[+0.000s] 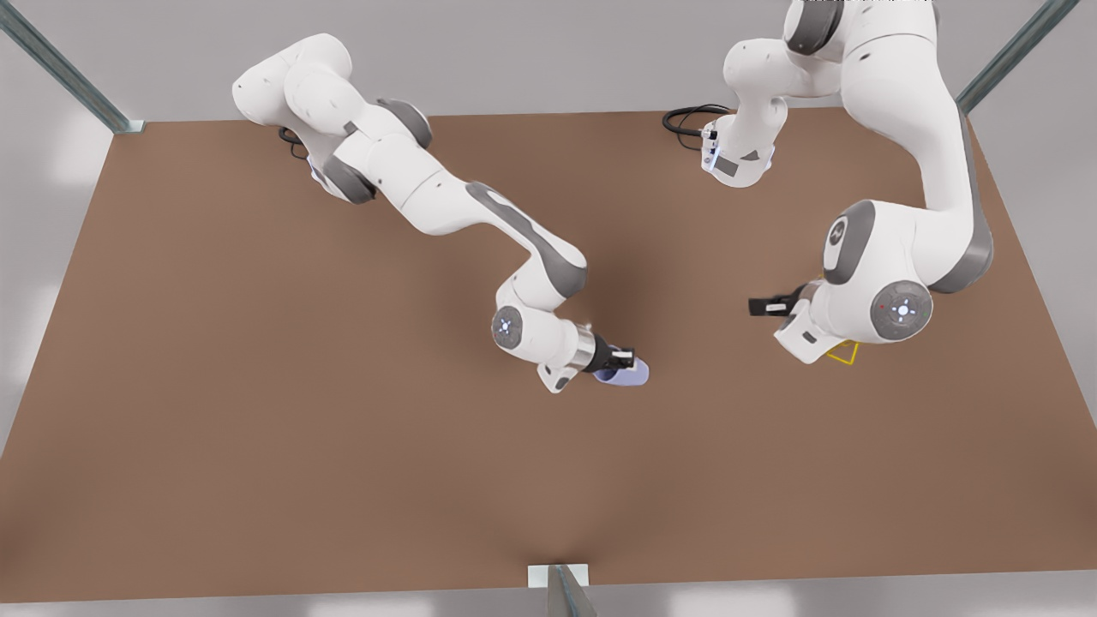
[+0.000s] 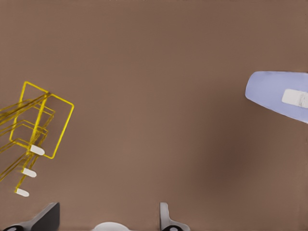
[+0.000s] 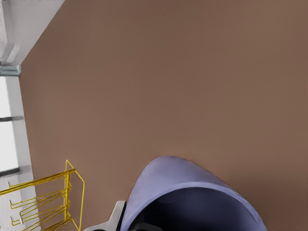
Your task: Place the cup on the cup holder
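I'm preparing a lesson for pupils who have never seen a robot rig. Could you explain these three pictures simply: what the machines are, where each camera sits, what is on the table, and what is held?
These are simulator renders of two white robot arms over a brown table. The front view looks down from above. The other two pictures come from cameras on the wrists. The right claw, near the table's middle, is shut on the lavender cup, seen close up in its wrist view. The left claw, open and holding nothing, waits beside the yellow wire cup holder, largely hidden behind that arm in the front view.
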`<act>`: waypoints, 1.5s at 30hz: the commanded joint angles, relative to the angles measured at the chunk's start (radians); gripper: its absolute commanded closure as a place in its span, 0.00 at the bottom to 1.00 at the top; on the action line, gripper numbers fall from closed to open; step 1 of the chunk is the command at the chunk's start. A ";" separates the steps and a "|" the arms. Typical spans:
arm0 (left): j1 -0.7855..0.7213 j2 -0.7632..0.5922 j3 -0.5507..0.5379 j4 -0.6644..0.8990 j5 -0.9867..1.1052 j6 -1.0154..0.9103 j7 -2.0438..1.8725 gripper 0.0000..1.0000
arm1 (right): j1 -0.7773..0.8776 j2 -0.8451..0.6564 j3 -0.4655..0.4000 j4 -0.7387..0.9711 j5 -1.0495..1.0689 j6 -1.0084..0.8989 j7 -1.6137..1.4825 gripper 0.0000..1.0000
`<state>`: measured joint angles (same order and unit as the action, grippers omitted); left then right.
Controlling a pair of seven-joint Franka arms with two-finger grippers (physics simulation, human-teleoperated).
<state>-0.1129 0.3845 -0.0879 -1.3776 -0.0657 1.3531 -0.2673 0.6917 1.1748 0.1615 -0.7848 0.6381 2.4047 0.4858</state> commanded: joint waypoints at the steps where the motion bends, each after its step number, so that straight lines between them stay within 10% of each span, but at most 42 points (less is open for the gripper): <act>1: -0.036 0.019 -0.001 0.018 -0.169 0.130 -0.927 0.00 | -0.001 0.023 0.007 0.021 0.003 0.039 0.028 0.79; 3: -0.126 0.051 0.007 0.040 -0.157 0.394 -1.601 0.00 | 0.002 0.046 0.020 0.061 0.005 0.039 0.030 0.79; 10: -0.169 0.086 -0.001 0.054 -0.048 0.405 -1.592 0.00 | 0.008 0.106 0.020 0.101 0.003 0.027 0.000 0.74; 11: -0.171 0.089 0.000 0.054 -0.045 0.405 -1.595 0.00 | 0.009 0.108 0.020 0.102 0.003 0.027 -0.001 0.56; 12: -0.174 0.091 -0.001 0.052 -0.029 0.405 -1.601 0.00 | 0.011 0.117 0.021 0.104 0.005 0.027 0.002 0.00; 34: -0.223 0.134 -0.001 0.054 -0.025 0.413 -1.603 0.00 | -0.087 0.114 0.026 0.041 0.002 -0.038 -0.181 0.00; 40: -0.251 0.168 0.000 0.049 -0.025 0.477 -1.659 0.00 | -0.389 -0.357 0.156 -0.591 -0.133 -0.154 -0.181 0.00; 45: -0.277 0.241 0.016 0.063 0.060 0.578 -1.994 0.00 | -0.704 -0.696 0.124 -0.778 -0.693 -0.527 -0.282 0.00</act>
<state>-0.3892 0.6168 -0.0744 -1.3178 -0.0443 1.8627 -1.8198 0.0321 0.5248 0.2801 -1.5402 0.1942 2.1355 0.3411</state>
